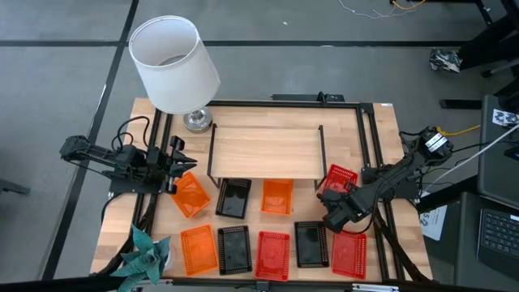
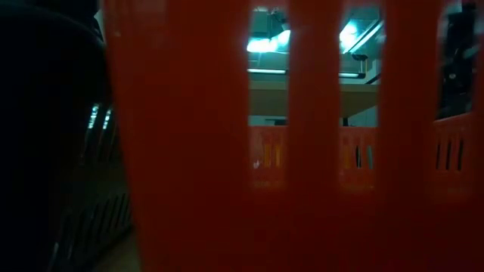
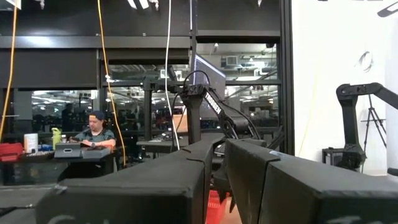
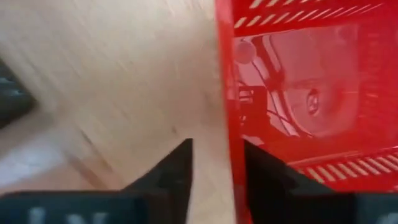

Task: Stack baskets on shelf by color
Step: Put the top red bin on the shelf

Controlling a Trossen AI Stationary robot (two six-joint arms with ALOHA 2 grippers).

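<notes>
The light-wood shelf stands mid-table with nothing on it. In front of it lie a black basket and an orange one. In the near row lie an orange, a black, a red, another black and another red basket. My left gripper is shut in the air, with a turned orange basket on the table below. My right gripper is closing on a red basket by the shelf's right legs. My left gripper points level toward the table's right, its fingers nearly together, with nothing between them. My right gripper has the red basket's side wall between its fingers, one finger inside the basket and one outside. It comes from above, pointing down.
A white-shaded lamp stands at the shelf's far left corner and a teal paper plant at the table's near left corner. A red basket's mesh wall fills the low view. Bare wood lies beside the red basket at my right gripper.
</notes>
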